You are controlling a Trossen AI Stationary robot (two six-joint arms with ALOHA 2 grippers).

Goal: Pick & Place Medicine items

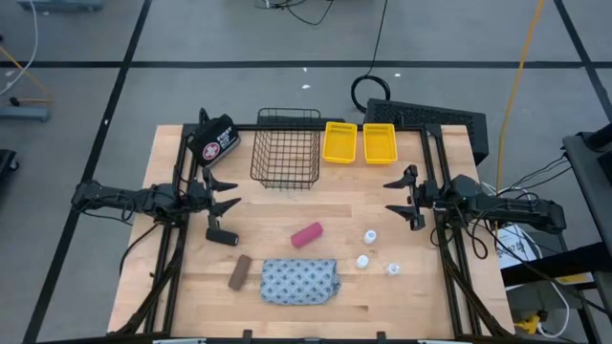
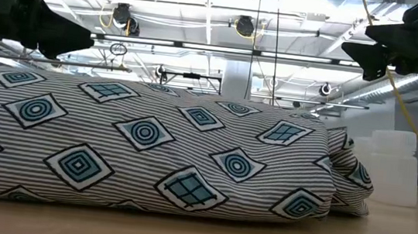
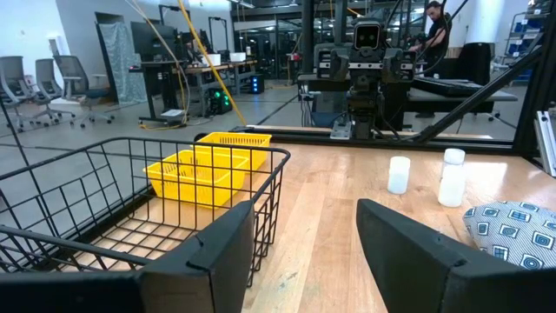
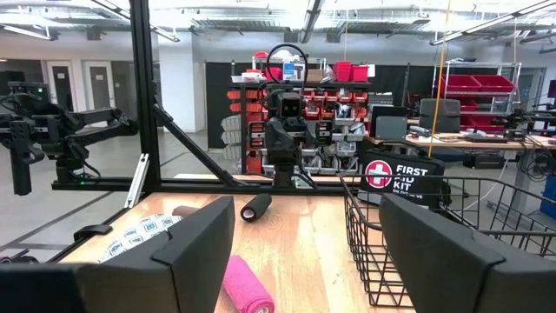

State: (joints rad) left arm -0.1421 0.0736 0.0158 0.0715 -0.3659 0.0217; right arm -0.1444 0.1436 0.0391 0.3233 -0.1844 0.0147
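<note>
Wooden worktop [image 1: 316,205] seen from above, with both arms parked at its side edges. Left tool [image 1: 222,194] hovers at the left edge, just in front of the black first aid kit bag [image 1: 214,139] and to the left of the black wire basket [image 1: 286,148]; its fingers [image 3: 213,261] stand apart and hold nothing. Right tool [image 1: 401,198] hovers at the right edge, below the two yellow bins [image 1: 359,142]; its fingers [image 4: 456,252] are spread wide, also empty.

The medicine items all lie on the front half of the worktop, none in a container. The small black roll rests just in front of the left tool. The brown bar [image 1: 239,272] lies near the front left, just beside the blue-grey patterned pouch [image 1: 299,282], which sits at the front centre and fills most of the table-level view. The pink roll [image 1: 307,234] lies near the centre, behind the pouch. Three white bottles [image 1: 368,236] [image 1: 363,261] [image 1: 392,269] stand in a loose cluster right of the pouch, in front of the right tool.
</note>
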